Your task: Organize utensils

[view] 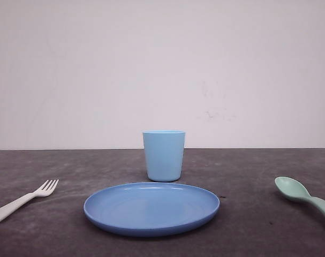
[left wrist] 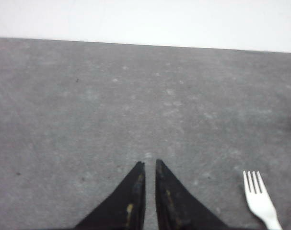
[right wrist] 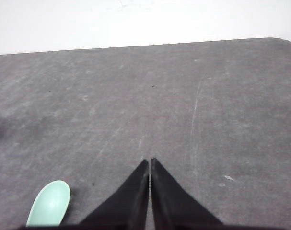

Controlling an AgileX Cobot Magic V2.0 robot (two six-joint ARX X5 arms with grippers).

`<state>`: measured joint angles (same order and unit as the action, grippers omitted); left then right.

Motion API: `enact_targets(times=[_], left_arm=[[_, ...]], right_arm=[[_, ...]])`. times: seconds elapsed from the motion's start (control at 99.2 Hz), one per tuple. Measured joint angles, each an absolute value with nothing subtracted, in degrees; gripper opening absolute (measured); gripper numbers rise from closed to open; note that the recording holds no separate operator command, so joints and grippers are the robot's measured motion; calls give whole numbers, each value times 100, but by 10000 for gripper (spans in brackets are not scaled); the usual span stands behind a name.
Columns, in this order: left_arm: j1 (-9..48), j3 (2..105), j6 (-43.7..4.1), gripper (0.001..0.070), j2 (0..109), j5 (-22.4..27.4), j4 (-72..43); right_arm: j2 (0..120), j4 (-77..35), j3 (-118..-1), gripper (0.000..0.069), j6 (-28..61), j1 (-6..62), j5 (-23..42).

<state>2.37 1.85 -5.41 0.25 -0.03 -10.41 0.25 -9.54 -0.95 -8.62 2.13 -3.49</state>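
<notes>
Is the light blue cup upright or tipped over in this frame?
Upright. The cup stands on its base on the table, open rim up, just behind the plate. What it holds cannot be told.

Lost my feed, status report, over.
Left hand shut, empty; right hand shut, empty. Fork left of plate, spoon right, both untouched. Nothing blocking.

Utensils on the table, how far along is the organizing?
Nothing looks done. The fork lies left of the plate, the spoon right, both untouched. The left claw and right claw are shut, holding nothing. Both utensils remain to place.
</notes>
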Motion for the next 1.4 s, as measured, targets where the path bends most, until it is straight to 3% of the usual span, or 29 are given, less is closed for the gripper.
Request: enact_targets(times=[0.171, 0.353, 0.565, 0.696, 0.978, 1.402], left_arm=[[237, 189, -1131, 12, 25, 215, -506], [237, 519, -1767, 12, 45, 436, -185], [237, 1767, -1973, 12, 421, 637, -414], [237, 2738, -1785, 12, 972, 681, -1157], [237, 4558, -784, 12, 2574, 832, -2698], [368, 4825, -307, 12, 4619, 899, -3448]], right_arm=[[36, -991, -329, 7, -1391, 213, -589], [126, -1125, -1323, 7, -1754, 213, -788], [1000, -1900, -2821, 7, -1741, 213, -906], [1710, -2484, -3789, 7, -1503, 213, -913], [3306, -3741, -5087, 7, -904, 213, -921], [5245, -4353, -5118, 7, -530, 311, -880]])
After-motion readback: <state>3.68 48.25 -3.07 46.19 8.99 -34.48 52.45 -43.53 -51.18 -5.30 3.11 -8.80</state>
